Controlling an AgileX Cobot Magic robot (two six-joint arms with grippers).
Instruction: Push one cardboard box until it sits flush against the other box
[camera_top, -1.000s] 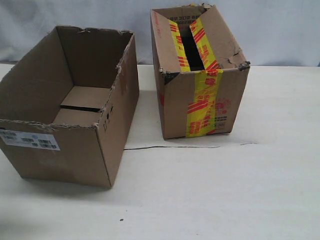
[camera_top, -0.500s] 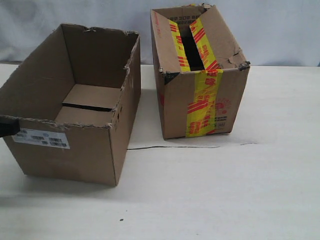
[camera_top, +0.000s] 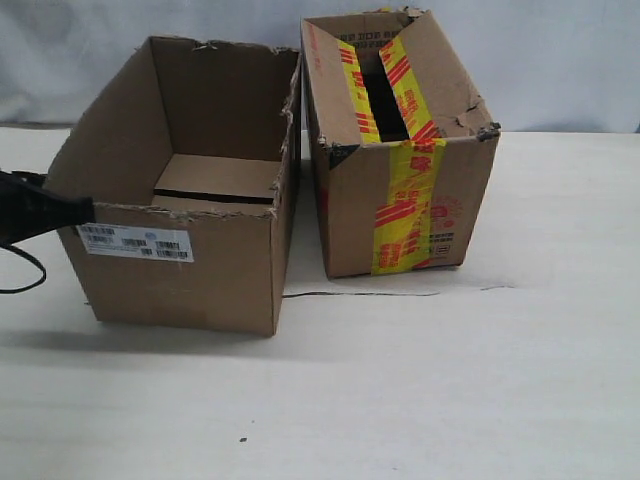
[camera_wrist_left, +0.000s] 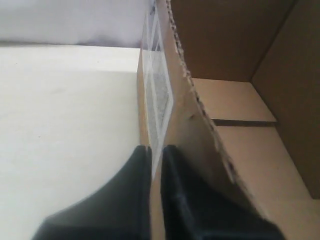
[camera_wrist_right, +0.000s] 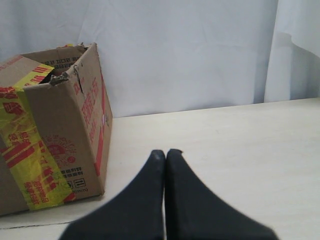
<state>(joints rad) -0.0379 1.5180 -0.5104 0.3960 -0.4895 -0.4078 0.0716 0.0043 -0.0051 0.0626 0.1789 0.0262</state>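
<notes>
Where a pale cloth backdrop (camera_top: 560, 60) hangs behind the off-white table (camera_top: 450, 390), the cardboard box (camera_top: 200, 275) stands just beside the other box (camera_top: 350, 200), with a narrow gap between them. Its white barcode label (camera_top: 135, 242) and the yellow tape's (camera_top: 410, 200) red print are illegible. The left gripper (camera_top: 60, 212), fingers together, touches the cardboard box's corner farthest from the other box. The right gripper (camera_wrist_right: 165, 152), closed and empty, is clear of the other box.

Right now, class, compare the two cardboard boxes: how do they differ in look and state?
The plain box is open on top with ragged edges; the taped box has flaps folded over, leaving a slit. The plain box bears a white barcode label; the taped box bears yellow-and-red tape and red print. Both are brown cardboard on one table.
</notes>
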